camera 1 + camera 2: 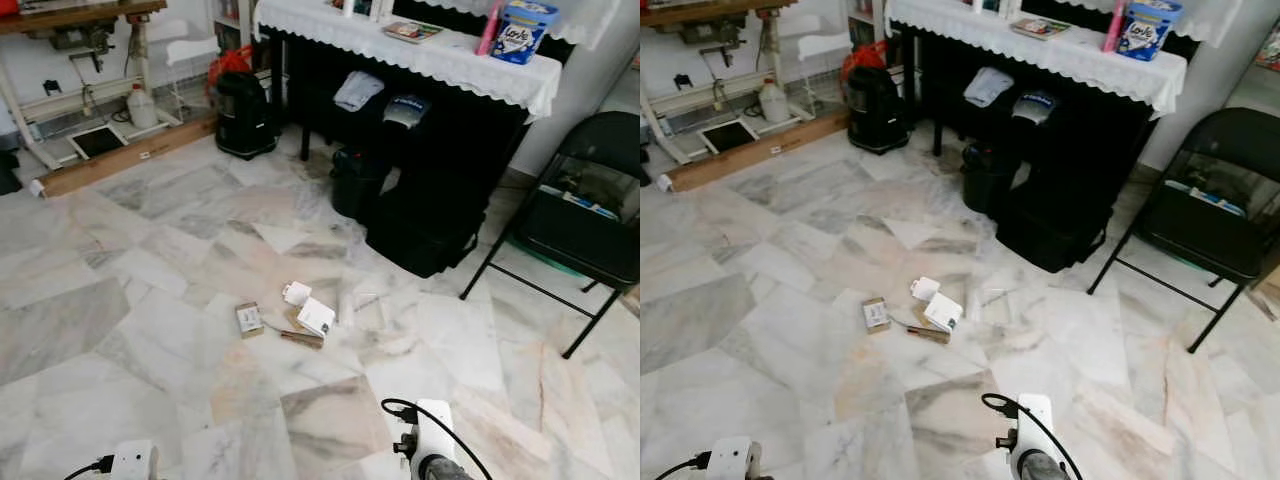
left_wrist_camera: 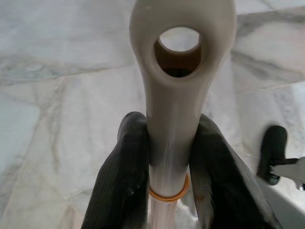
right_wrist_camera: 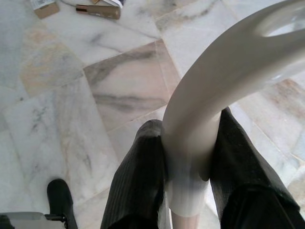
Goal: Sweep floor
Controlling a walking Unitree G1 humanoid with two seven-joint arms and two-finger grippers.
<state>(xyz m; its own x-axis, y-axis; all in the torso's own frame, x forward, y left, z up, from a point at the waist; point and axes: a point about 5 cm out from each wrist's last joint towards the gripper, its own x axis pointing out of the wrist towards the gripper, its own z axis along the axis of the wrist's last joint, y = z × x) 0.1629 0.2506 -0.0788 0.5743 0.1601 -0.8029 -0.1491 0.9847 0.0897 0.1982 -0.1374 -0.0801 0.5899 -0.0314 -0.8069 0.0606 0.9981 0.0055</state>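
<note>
Broom handle [image 2: 183, 71] clamped; paper scraps [image 1: 300, 315] in middle of floor.

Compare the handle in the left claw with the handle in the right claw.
The left handle runs straight up to a flat end pierced by a round hole, with an orange ring below; the right handle curves sideways and shows no ring. Both are cream plastic, each clamped between the black fingers of its claw, left claw and right claw, above marble floor.
</note>
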